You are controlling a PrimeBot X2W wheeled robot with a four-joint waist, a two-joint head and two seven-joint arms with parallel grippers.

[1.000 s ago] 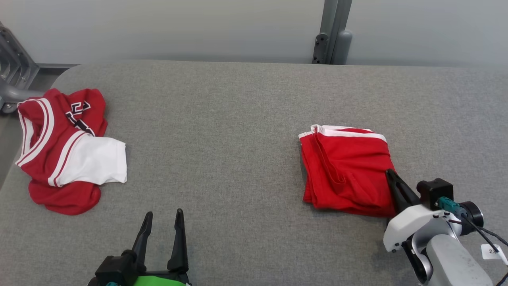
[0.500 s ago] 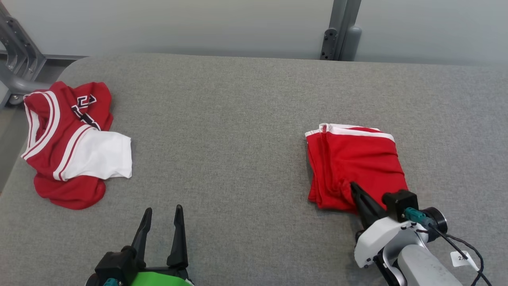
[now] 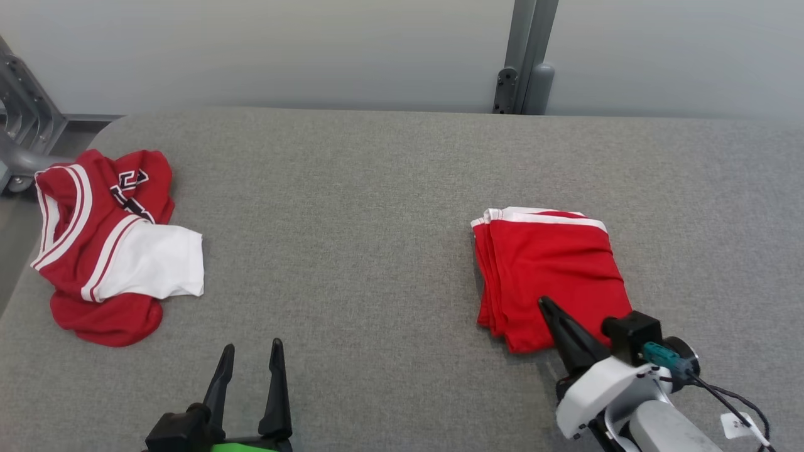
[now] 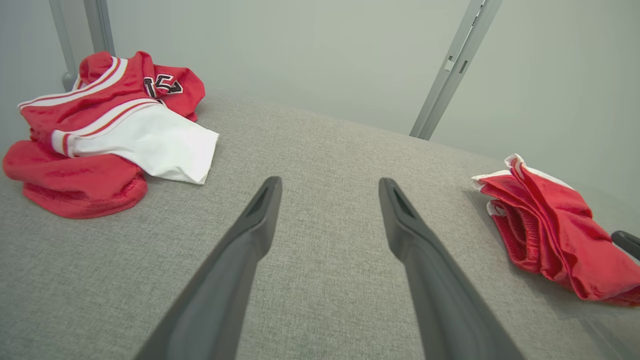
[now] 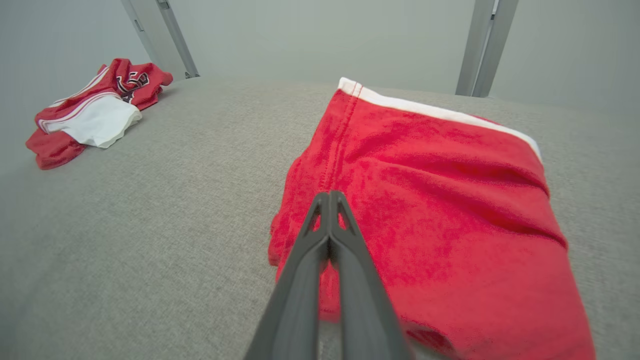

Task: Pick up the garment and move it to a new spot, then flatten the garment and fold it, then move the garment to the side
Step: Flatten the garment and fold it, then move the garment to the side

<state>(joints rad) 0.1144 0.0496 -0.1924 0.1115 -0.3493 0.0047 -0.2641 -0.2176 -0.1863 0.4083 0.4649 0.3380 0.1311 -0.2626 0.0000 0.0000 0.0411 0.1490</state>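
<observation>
The folded red garment [image 3: 549,270] looks soft and floppy, so I'd grab all layers at its near edge. The right gripper [image 3: 544,304] is pressed together over it, and the left gripper [image 3: 251,346] is spread wide

Red garment [image 3: 553,270] with white stripe

The right claw [image 3: 545,304], pinched closed, now rests on the near edge of the folded red shorts [image 3: 553,270], left of the near right corner where it was before. Their rumpled left flap now lies flat, its layers unevenly fanned out.
</observation>
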